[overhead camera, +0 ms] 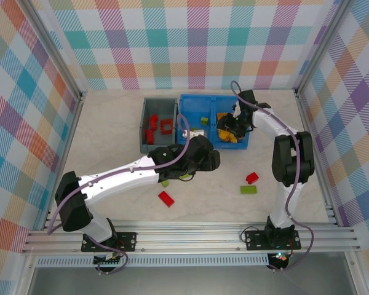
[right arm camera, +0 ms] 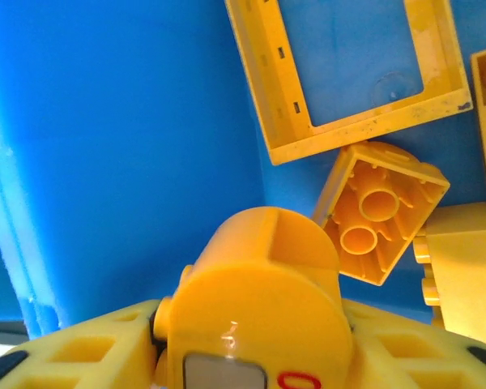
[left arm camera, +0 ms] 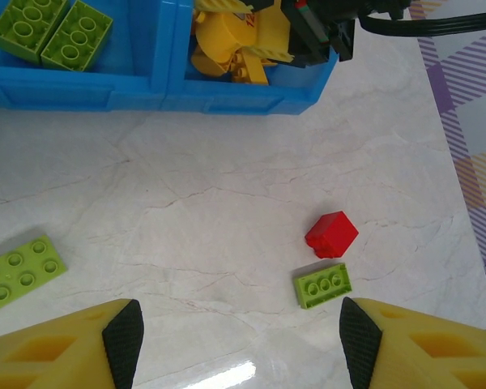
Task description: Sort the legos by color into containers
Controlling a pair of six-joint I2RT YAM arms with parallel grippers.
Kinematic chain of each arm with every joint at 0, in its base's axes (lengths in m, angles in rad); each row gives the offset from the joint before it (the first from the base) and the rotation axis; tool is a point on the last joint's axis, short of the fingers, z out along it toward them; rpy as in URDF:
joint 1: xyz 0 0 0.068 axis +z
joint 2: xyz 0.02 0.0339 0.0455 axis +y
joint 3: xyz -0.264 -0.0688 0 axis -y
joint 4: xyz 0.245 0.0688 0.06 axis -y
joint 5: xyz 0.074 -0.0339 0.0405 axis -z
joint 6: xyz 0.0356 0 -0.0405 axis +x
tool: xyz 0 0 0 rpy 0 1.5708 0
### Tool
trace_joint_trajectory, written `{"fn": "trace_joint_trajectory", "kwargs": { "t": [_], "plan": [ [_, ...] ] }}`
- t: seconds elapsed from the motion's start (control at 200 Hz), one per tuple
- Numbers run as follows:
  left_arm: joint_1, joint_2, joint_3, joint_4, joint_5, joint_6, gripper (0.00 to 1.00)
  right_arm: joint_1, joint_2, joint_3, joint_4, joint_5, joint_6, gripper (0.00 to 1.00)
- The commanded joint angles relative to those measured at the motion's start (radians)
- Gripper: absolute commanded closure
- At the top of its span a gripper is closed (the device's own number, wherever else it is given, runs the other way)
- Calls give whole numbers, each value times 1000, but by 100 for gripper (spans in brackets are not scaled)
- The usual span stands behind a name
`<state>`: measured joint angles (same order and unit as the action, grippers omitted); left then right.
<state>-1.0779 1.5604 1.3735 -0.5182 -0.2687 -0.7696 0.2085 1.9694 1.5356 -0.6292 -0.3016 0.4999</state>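
My right gripper (overhead camera: 234, 126) is down in the right compartment of the blue bin (overhead camera: 190, 101). It (right arm camera: 259, 348) is opening around a rounded yellow lego (right arm camera: 259, 300) above a yellow open frame (right arm camera: 263, 81) and an upturned yellow brick (right arm camera: 381, 212). My left gripper (overhead camera: 206, 161) hangs just in front of the blue bin, open (left arm camera: 239, 348) over bare table. A red brick (left arm camera: 331, 234) and a lime green brick (left arm camera: 322, 284) lie near its right finger (left arm camera: 358, 340). A green plate (left arm camera: 20, 271) lies to the left. The grey bin (overhead camera: 146, 138) holds red legos.
Green bricks (left arm camera: 53, 28) lie in the blue bin's left compartment. A red plate (overhead camera: 166, 198) and a small green piece (overhead camera: 164, 182) lie on the table below the left arm. Checkered walls enclose the table on three sides.
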Motion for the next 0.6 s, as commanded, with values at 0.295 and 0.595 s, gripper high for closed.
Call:
{"fn": "trace_joint_trajectory", "kwargs": {
  "t": [0.295, 0.595],
  "plan": [
    [-22, -10, 19, -15, -47, -1, 34, -9, -67, -12, 2, -19, 12, 43],
    [-26, -24, -15, -108, -67, -69, 34, 5, -417, -161, -24, 141, -33, 43]
  ]
}}
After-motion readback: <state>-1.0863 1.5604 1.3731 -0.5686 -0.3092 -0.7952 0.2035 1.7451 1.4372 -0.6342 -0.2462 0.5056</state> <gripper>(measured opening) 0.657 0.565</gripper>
